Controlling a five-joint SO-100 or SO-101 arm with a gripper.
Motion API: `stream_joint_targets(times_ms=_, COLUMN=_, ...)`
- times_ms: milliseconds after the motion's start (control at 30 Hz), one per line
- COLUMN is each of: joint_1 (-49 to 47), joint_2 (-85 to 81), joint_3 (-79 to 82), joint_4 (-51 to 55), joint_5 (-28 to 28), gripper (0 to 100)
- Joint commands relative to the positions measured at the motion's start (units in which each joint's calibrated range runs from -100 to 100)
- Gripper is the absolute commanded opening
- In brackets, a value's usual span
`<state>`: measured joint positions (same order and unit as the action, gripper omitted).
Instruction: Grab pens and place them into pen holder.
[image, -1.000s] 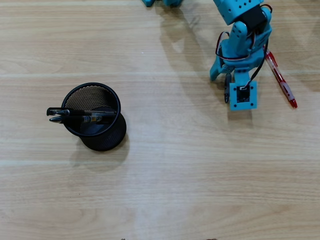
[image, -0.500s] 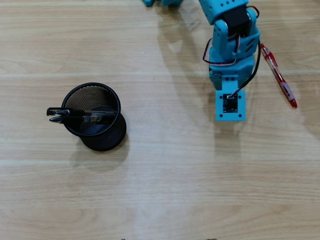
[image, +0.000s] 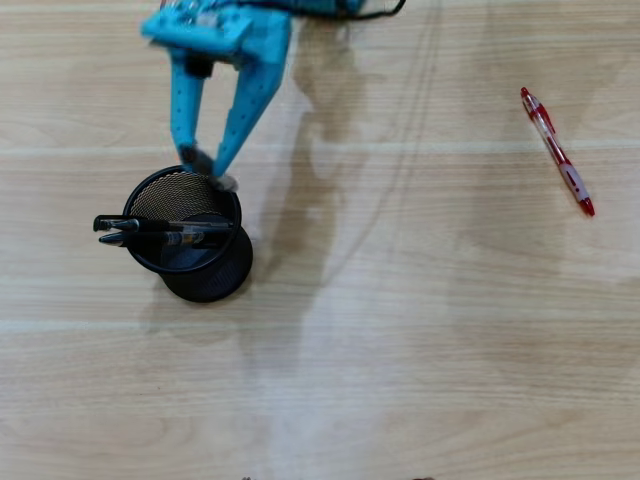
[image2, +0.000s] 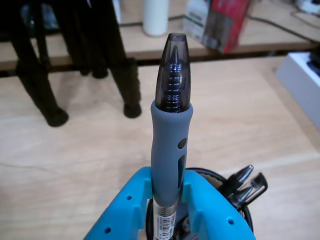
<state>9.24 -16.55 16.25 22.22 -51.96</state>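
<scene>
Nearest the wrist camera, the hand is clamped on a pen with a grey rubber grip and a smoky clear tip. The two blue fingers pinch the lower part of the grip sleeve, and the pen stands up between them, tip towards the camera. A barcode label shows on the clear barrel lower down.

The pen looks light and stiff, so weight should be no trouble. The smooth plastic barrel is likely slippery and could twist or slide in a loose pinch; the rubber sleeve gives better friction. Holding near the middle, as here, keeps it from tipping.

Just behind the hand, the holder shows its dark rim, with two pen ends poking over it on the right.

In the overhead view the hand is blurred and sits at the upper rim of the holder, a black mesh cup on the surface. Two dark pens lie across its mouth, their ends past the left rim. The mesh cup looks light and might shift if knocked.

Well apart, at the upper right, a red pen lies flat and slanted on the surface. It is best taken across its middle, fingers square to the barrel.
</scene>
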Motion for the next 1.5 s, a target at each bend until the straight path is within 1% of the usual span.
stream_joint_targets(times_ms=0, joint_1=1.2, joint_2=0.1, joint_3=-0.4, joint_4=-1.5, joint_5=0.8, gripper=2)
stream_joint_targets(times_ms=100, joint_1=1.2, joint_2=2.5, joint_3=-1.6, joint_4=-1.6, joint_5=1.0, gripper=2)
stream_joint_targets(times_ms=333, joint_1=1.9, joint_2=7.4, joint_3=-8.2, joint_4=-1.6, joint_5=3.2, gripper=2)
stream_joint_targets(times_ms=600, joint_1=3.7, joint_2=13.8, joint_3=-14.6, joint_4=-1.0, joint_5=3.3, gripper=2)
stream_joint_targets(times_ms=733, joint_1=3.8, joint_2=14.2, joint_3=-14.6, joint_4=-0.5, joint_5=3.3, gripper=8)
stream_joint_targets(times_ms=967, joint_1=3.7, joint_2=14.0, joint_3=-16.7, joint_4=8.1, joint_5=3.7, gripper=9)
stream_joint_targets(times_ms=1100, joint_1=1.6, joint_2=11.5, joint_3=-19.6, joint_4=13.4, joint_5=8.3, gripper=10)
stream_joint_targets(times_ms=1133, joint_1=0.4, joint_2=10.5, joint_3=-21.1, joint_4=16.8, joint_5=9.0, gripper=10)
stream_joint_targets(times_ms=1200, joint_1=-3.8, joint_2=9.8, joint_3=-26.2, joint_4=27.9, joint_5=9.3, gripper=10)
stream_joint_targets(times_ms=1300, joint_1=-14.2, joint_2=12.7, joint_3=-34.7, joint_4=44.5, joint_5=7.7, gripper=10)
stream_joint_targets(times_ms=1367, joint_1=-23.5, joint_2=17.5, joint_3=-38.9, joint_4=51.6, joint_5=3.9, gripper=10)
stream_joint_targets(times_ms=1467, joint_1=-39.3, joint_2=25.8, joint_3=-41.5, joint_4=56.6, joint_5=-7.5, gripper=15)
